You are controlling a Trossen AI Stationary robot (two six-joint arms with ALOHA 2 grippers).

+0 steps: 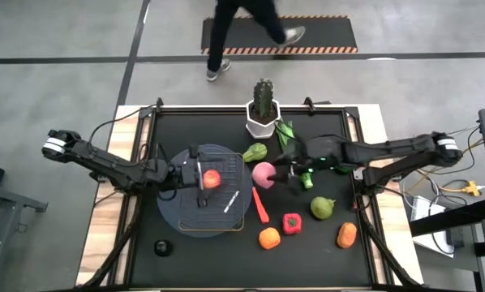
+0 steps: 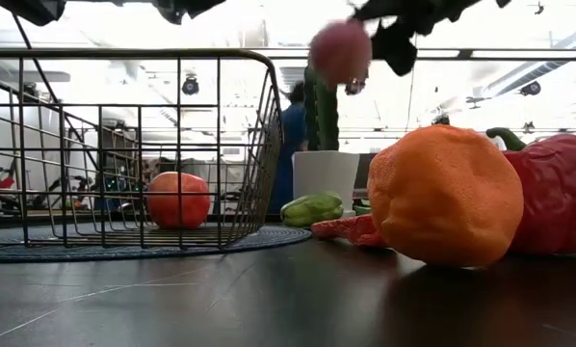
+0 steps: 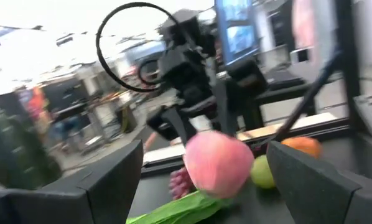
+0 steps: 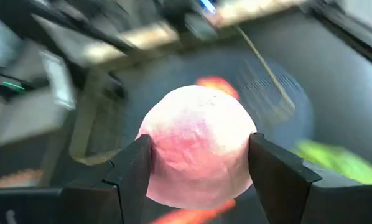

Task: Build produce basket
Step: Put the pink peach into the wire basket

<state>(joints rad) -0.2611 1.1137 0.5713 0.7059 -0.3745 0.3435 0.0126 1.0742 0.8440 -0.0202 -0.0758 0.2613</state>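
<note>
The right claw [image 4: 198, 165] is clamped on a pink peach [image 4: 197, 146], held in the air above the counter [image 1: 194, 251] just beside the basket [image 1: 226, 212]. The left claw [image 3: 201, 180] hangs over the basket with its fingers apart and nothing between them; a red apple [image 1: 212, 178] lies inside the basket. No brand, label or writing can be read on anything.
</note>
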